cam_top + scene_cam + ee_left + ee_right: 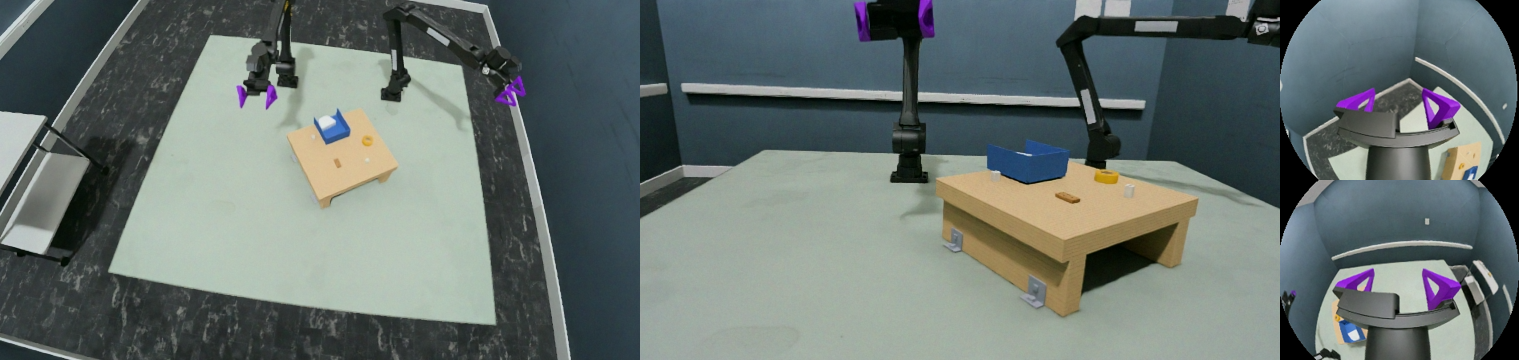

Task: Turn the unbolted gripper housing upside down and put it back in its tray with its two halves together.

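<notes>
Nearest, the wood-grained bench (320,165) (1010,200) (1450,161) (1337,330) carries the angular blue tray (337,135) (1027,168) (1470,173) (1344,329), pale housing (326,122) (1024,154) (1354,335) inside. Beyond, the right arm (272,30) (910,80) (1397,341) holds its spread purple fingers (242,96) (926,18) high; the left arm (450,42) (1205,27) (1398,161) reaches sideways, fingers (510,103) spread too.

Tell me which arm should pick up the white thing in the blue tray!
Probably the right. Its gripper is open and looks much nearer the white housing. The left gripper is open too, but way off by the wall.
</notes>
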Controlling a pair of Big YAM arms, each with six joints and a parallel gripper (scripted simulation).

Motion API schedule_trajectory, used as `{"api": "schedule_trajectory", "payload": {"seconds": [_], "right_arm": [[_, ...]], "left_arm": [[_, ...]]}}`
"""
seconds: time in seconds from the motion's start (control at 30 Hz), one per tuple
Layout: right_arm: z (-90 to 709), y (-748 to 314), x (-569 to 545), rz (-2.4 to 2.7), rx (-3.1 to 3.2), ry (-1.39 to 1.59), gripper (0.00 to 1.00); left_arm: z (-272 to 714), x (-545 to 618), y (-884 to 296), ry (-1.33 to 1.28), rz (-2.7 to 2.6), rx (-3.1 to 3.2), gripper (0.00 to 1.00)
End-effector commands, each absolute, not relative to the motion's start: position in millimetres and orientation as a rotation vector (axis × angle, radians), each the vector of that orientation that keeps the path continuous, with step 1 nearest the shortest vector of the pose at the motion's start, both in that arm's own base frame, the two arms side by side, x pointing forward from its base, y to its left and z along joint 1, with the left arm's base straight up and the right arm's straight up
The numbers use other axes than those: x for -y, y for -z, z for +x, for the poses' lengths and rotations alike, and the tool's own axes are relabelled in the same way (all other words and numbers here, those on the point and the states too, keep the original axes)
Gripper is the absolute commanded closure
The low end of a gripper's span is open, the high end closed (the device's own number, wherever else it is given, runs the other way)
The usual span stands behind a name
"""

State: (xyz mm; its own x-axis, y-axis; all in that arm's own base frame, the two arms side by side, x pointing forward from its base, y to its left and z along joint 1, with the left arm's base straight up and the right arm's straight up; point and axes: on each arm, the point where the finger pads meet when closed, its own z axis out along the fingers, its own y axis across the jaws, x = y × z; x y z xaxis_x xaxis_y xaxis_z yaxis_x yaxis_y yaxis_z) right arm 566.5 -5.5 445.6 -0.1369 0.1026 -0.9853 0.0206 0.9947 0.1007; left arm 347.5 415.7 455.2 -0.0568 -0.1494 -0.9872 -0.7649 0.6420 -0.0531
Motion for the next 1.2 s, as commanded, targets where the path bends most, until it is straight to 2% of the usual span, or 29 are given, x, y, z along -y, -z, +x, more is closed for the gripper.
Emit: {"api": "schedule_trajectory", "payload": {"seconds": [0.0, 0.43, 0.6, 0.73, 0.9, 0.93, 1.17], "right_arm": [[544, -489, -3, 0.013, -1.596, -0.028, 0.0], [513, -519, -5, -0.023, -1.509, 0.011, 0.0], [511, -529, -2, -0.018, -1.491, 0.016, 0.0], [522, -522, 5, 0.021, -1.528, -0.003, 0.0], [510, -538, 4, 0.017, -1.485, -0.001, 0.0], [510, -537, 4, 0.017, -1.488, 0.0, 0.53], [512, -531, 3, 0.008, -1.502, 0.004, 0.53]], "left_arm": [[320, -422, -496, -0.692, -0.725, -1.467, 0.0], [284, -429, -518, -0.798, -0.727, -1.377, 0.0], [286, -424, -527, -0.794, -0.71, -1.367, 0.0], [308, -425, -482, -0.713, -0.758, -1.463, 0.0], [306, -425, -513, -0.742, -0.728, -1.413, 0.0], [306, -425, -514, -0.743, -0.728, -1.414, 0.0], [294, -424, -527, -0.769, -0.724, -1.384, 0.0]]}}
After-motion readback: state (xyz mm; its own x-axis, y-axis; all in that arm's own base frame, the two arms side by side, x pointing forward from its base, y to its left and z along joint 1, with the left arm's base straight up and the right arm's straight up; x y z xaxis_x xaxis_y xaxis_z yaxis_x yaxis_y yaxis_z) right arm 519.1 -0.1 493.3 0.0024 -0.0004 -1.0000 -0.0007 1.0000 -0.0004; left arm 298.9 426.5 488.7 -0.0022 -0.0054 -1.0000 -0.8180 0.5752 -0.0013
